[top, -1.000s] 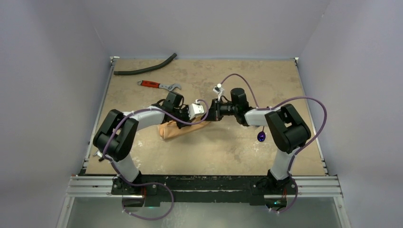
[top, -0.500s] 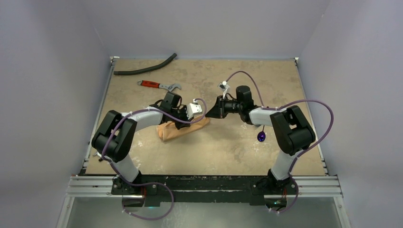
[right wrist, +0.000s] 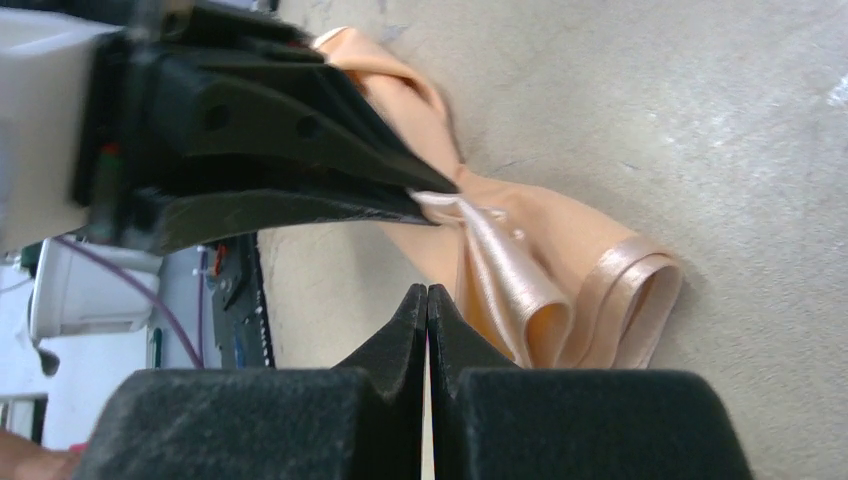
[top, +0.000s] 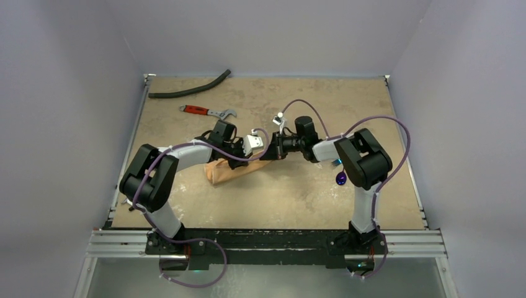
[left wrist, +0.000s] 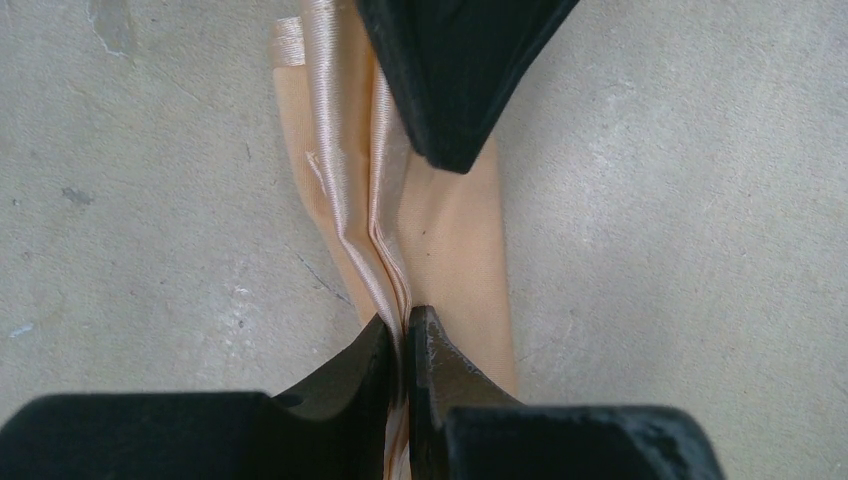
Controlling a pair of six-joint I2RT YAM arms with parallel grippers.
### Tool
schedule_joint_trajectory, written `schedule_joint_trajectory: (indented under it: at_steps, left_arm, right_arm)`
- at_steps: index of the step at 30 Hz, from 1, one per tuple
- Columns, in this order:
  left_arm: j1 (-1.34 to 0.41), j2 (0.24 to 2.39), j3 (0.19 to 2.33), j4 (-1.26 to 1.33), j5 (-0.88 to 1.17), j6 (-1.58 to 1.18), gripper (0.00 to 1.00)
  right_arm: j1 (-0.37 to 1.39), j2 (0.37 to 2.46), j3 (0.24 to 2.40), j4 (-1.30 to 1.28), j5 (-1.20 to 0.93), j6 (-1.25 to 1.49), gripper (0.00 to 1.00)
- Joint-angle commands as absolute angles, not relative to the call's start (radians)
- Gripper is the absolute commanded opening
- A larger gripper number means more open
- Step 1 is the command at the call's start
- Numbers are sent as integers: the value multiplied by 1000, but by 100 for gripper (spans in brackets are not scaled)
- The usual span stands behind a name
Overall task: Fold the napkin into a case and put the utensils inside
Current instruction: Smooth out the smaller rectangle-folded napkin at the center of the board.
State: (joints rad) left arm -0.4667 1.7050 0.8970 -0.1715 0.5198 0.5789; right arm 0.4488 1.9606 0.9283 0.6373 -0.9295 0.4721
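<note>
The peach-orange napkin (top: pixel 224 172) lies as a long narrow folded strip on the table, running left to right in front of the left arm. My left gripper (top: pixel 251 160) is shut on a raised satin fold of the napkin (left wrist: pixel 385 260), pinching it between its fingertips (left wrist: pixel 380 345). My right gripper (right wrist: pixel 428 292) is shut on nothing and sits just beside the napkin's looped end (right wrist: pixel 600 300), facing the left gripper (right wrist: pixel 300 170). Its dark finger (left wrist: pixel 460 90) shows over the cloth in the left wrist view. A dark purple spoon (top: pixel 341 179) lies to the right, by the right arm.
A red-handled wrench (top: pixel 208 112) and a curved black hose (top: pixel 189 90) lie at the back left of the table. The right arm's elbow (top: pixel 363 158) hangs over the spot near the spoon. The table's side rails (top: pixel 127 155) bound the surface.
The right gripper drew back to the right, then came in again to the napkin's end and closed its jaws. The left gripper kept its pinch on the fold.
</note>
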Motion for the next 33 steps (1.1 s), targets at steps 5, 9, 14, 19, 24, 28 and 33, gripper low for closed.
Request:
schedule_joint_trajectory:
  at_steps: [5,9,14,19,24,28,33]
  left_arm:
    - [-463,1695,852,-256,540,640,4]
    - [-464,1691,846,-265,544,663,3]
    - [-463,1680,856,-251,485,655,21]
    - [-463,1645,881,-212,351,598,33]
    - [-465,1646,889,-290,338,612,36]
    - [-465,1615,861,-344,312,622,36]
    - [-460,1552,841,-383,276,630,37]
  right_arm:
    - [449,2074,985,645,-746,615,0]
    - [437,2106,979,619,-685,642,0]
    - [437,2098,937,628,-600,632,0]
    - [441,2051,897,611,-553,612,0]
    - [463,2019,906,574,-515,600,0]
    - [479,1993,921,539,-487,590,0]
    - [486,1980,922,518,-457,590,0]
